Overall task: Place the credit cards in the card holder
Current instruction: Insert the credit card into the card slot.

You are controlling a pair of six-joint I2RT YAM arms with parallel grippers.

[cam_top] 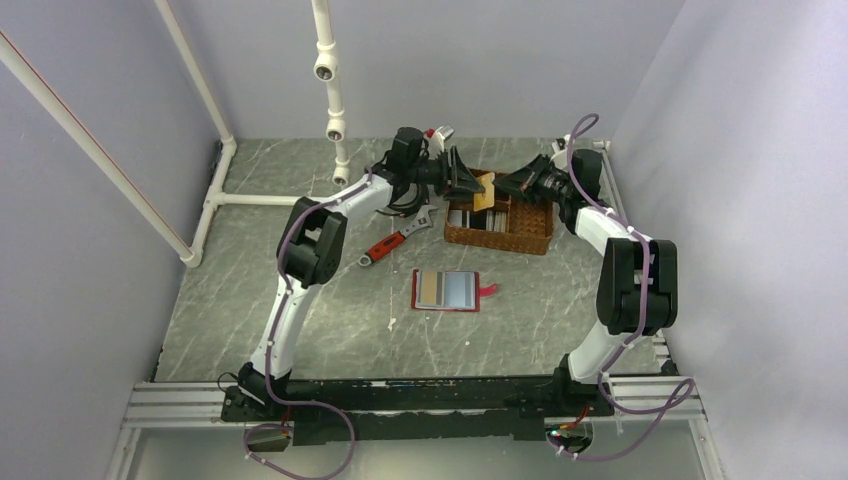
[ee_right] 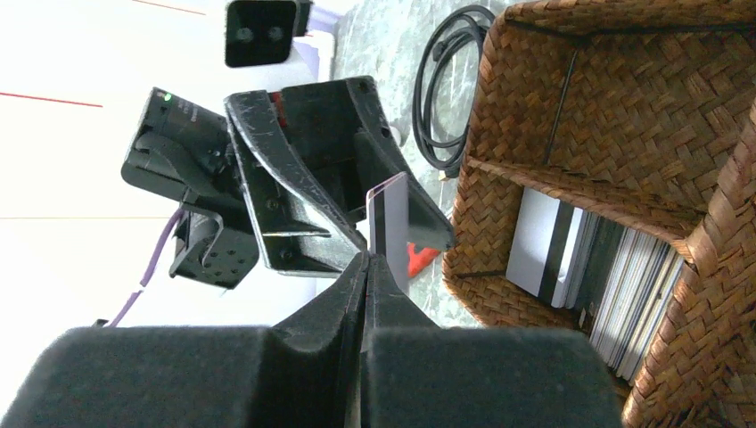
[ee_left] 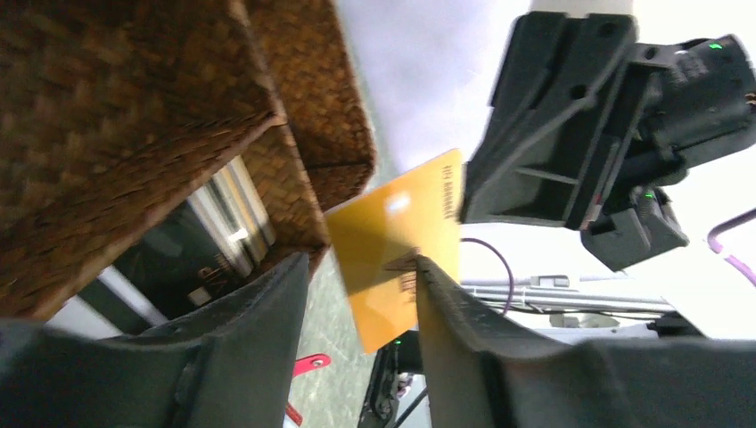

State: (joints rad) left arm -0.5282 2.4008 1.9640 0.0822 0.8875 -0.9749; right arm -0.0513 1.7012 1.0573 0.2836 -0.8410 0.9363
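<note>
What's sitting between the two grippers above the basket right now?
An orange card, pinched by the right gripper and standing between the left gripper's open fingers; the left wrist view shows it best.

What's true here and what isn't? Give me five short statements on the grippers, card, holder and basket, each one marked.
1. The right gripper pinches an orange card. True.
2. The left gripper is clamped shut on that card. False: its jaws stand apart, with the card between them.
3. The holder lies open on the table, apart from the basket. True.
4. The basket is empty. False: cards stand in its compartments.
5. The wrench lies inside the basket. False: it lies on the table, left of the basket.
</note>
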